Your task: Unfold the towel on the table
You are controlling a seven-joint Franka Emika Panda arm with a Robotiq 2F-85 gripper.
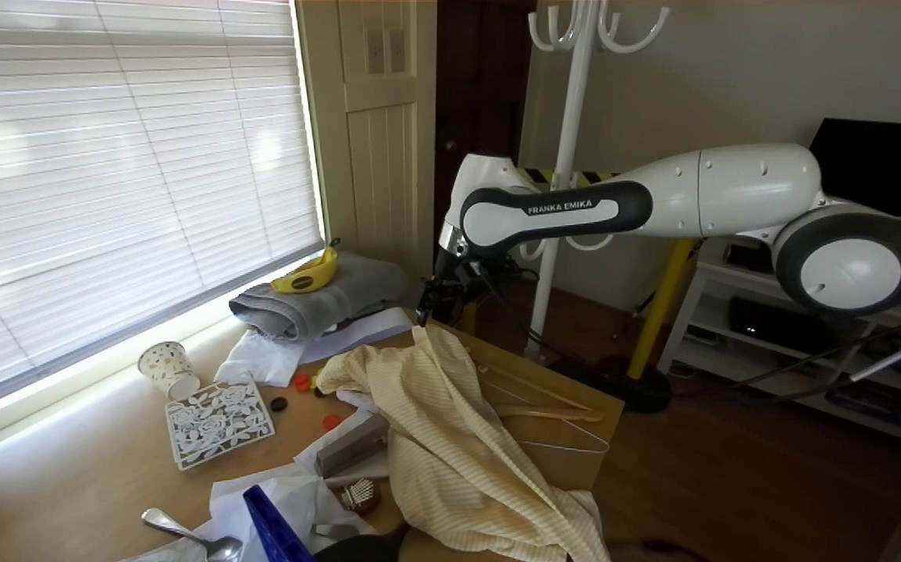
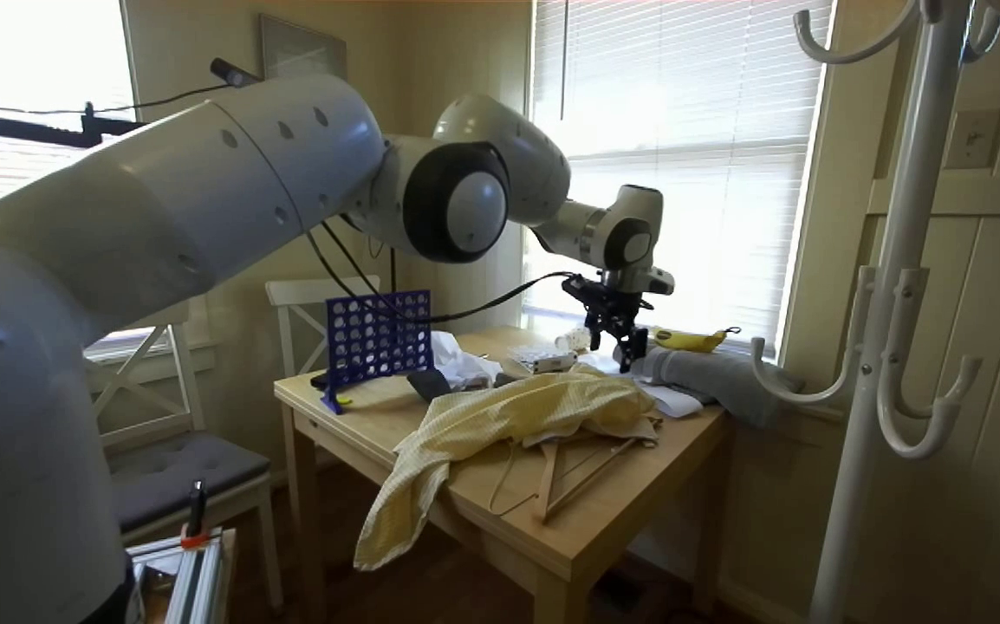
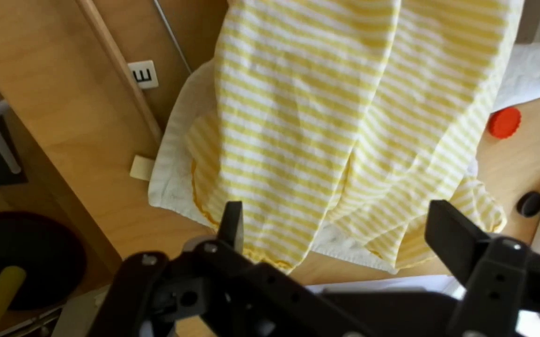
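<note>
The towel, a pale yellow and white striped cloth, lies bunched in long folds on the wooden table (image 1: 52, 492). It shows in both exterior views (image 1: 458, 453) (image 2: 509, 416), and one end hangs over the table's edge. In the wrist view the towel (image 3: 298, 121) runs down the middle, with a yellow-stitched edge and a paler underside showing. My gripper (image 3: 335, 210) is open, its black fingers apart, with nothing held between them. It is over the towel's window-side end, as the exterior views also show (image 1: 431, 304) (image 2: 617, 342). Contact with the cloth cannot be told.
A wooden hanger (image 1: 548, 412) lies partly under the towel. A grey folded cloth (image 1: 318, 300) bears a yellow banana-shaped pouch (image 1: 306, 273). A blue grid frame (image 2: 379, 338), a cup (image 1: 169, 371), a white trivet (image 1: 220, 421) and a spoon (image 1: 185, 531) also stand or lie here.
</note>
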